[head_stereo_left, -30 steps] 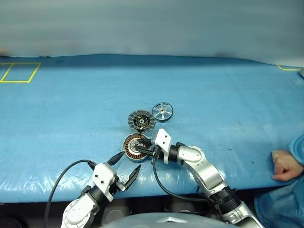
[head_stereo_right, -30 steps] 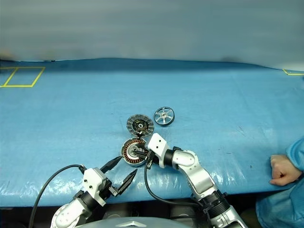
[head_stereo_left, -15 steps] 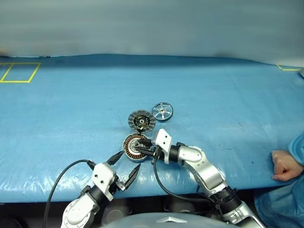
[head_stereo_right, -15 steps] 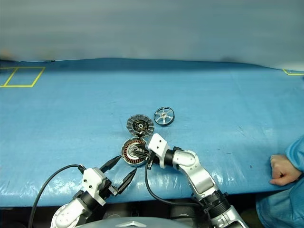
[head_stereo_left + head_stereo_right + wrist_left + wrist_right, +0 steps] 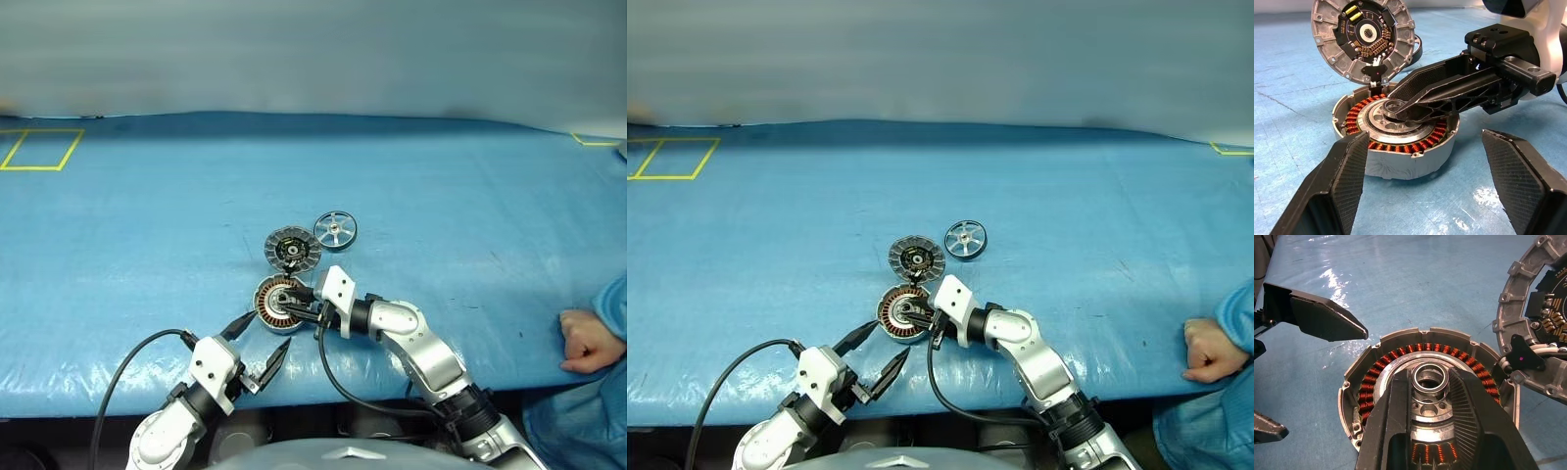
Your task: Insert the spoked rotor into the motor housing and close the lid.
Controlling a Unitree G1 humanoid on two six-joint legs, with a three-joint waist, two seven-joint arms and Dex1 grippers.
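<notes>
The left gripper [image 5: 257, 343] waits spread and empty, near the housing [image 5: 277, 304]. The right gripper [image 5: 1431, 390] pinches its smooth steel hub, ringed by copper coils; it should steady it squarely. The ribbed lid [image 5: 292, 250] touches behind; the shiny spoked rotor [image 5: 335, 230] lies just right.

Right hand [image 5: 302, 304] covers motor housing [image 5: 275, 304]; lid [image 5: 292, 249] just behind.

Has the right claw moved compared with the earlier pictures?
No. The right claw sits over the motor housing's centre as before, equally near the lid.
</notes>
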